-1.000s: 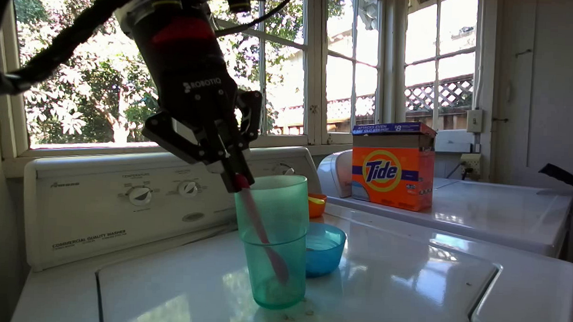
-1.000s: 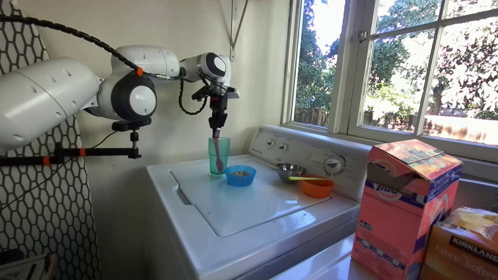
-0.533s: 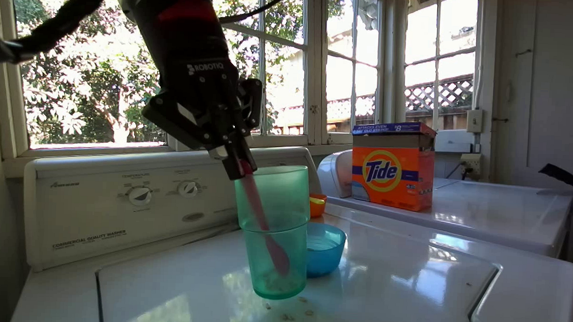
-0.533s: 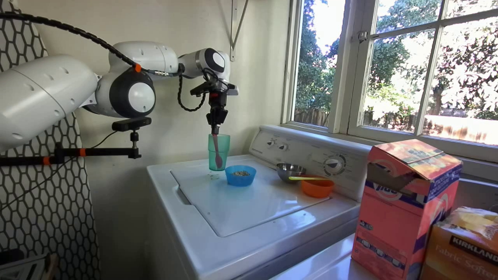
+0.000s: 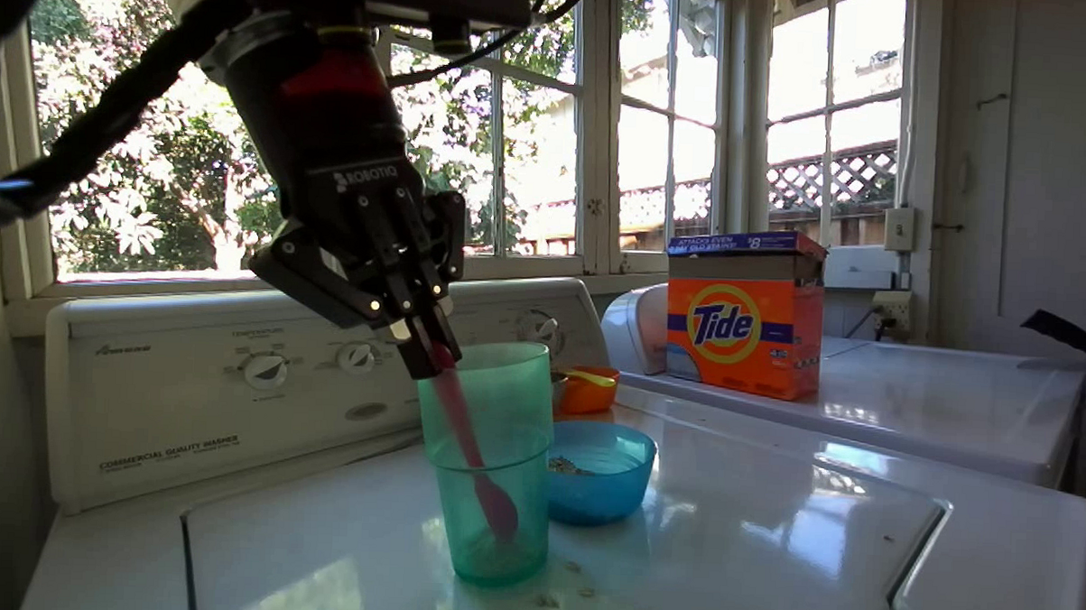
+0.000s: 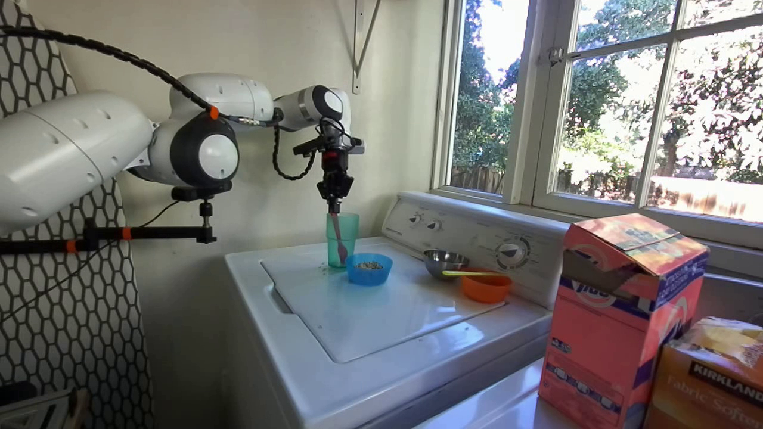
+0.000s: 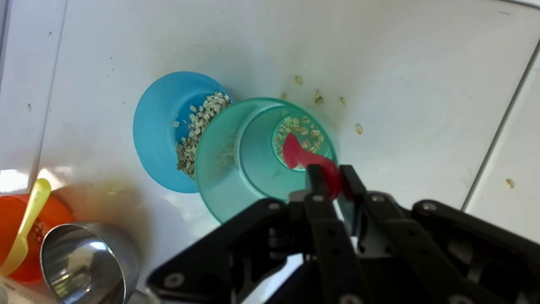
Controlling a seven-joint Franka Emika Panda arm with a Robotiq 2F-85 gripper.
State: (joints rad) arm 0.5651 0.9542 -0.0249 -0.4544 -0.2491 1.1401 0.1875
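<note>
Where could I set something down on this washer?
Broadest: the lid between blue bowl, orange bowl and handle notch, specks aside. Crowded: around the cup, with gripper, spoon and flakes; also by the panel, with steel bowl beside orange bowl.

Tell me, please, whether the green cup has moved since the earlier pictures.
Yes: in an exterior view, the green cup has shifted picture-left, uncovering more of the stationary blue bowl.

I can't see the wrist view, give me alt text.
A robot claw grips a red spoon reaching into a green tumbler with oat-like flakes at its bottom. A blue bowl of flakes stands beside it; at lower left are a steel bowl and an orange bowl bearing a yellow spoon.
</note>
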